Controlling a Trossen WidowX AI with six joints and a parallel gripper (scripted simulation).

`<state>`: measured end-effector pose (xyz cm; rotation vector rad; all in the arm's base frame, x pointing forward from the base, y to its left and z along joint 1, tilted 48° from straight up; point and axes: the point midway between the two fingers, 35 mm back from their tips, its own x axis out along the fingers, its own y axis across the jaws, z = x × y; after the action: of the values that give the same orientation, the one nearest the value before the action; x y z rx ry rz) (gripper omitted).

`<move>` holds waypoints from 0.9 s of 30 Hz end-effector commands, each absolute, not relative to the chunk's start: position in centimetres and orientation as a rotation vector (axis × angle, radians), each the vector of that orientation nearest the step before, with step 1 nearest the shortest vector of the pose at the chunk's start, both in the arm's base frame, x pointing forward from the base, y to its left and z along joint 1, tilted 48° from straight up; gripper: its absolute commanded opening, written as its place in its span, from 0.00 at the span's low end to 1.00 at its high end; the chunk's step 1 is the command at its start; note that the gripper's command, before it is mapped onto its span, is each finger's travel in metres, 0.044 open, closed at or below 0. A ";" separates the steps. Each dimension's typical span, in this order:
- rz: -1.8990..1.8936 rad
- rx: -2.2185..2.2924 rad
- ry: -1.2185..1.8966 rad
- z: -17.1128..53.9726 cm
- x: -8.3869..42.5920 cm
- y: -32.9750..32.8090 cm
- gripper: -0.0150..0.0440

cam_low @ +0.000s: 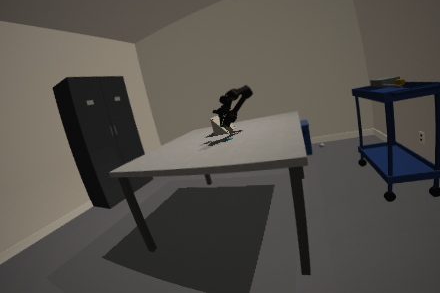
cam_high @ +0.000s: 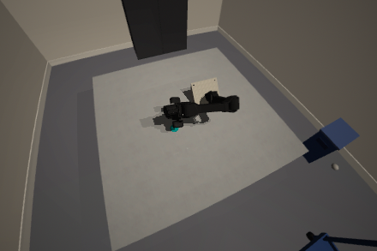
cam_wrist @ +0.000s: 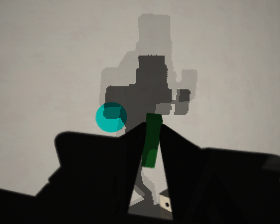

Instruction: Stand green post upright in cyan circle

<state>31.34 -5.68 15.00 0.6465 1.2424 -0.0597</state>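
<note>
The green post [cam_wrist: 151, 142] is between the fingertips of my gripper [cam_wrist: 153, 126], which is shut on it. In the wrist view the post runs lengthwise between the fingers, slightly tilted; its exact lean and height over the table cannot be told. The cyan circle [cam_wrist: 110, 117] [cam_high: 174, 129] [cam_low: 230, 139] lies flat on the table, to the left of the post in the wrist view and partly in shadow. The post is not over the circle in that view. In the top view the arm hides the post, and the circle shows just beside the gripper.
A pale board [cam_high: 206, 89] with small dark holes stands tilted on the table [cam_high: 193, 187] [cam_low: 260, 150] beside the arm's base. The arm's shadow falls across the table around the circle. A blue bin, a blue cart [cam_low: 400, 163] and a dark cabinet [cam_high: 158, 11] [cam_low: 95, 138] stand off the table.
</note>
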 end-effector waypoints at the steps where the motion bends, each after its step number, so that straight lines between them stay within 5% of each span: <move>1: -0.084 0.635 1.221 15.1 31.2 -5.6 0.29; 27: -0.193 0.592 1.112 14.8 31.4 -5.5 0.29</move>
<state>31.55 -5.57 14.68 0.5970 1.1349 -0.1749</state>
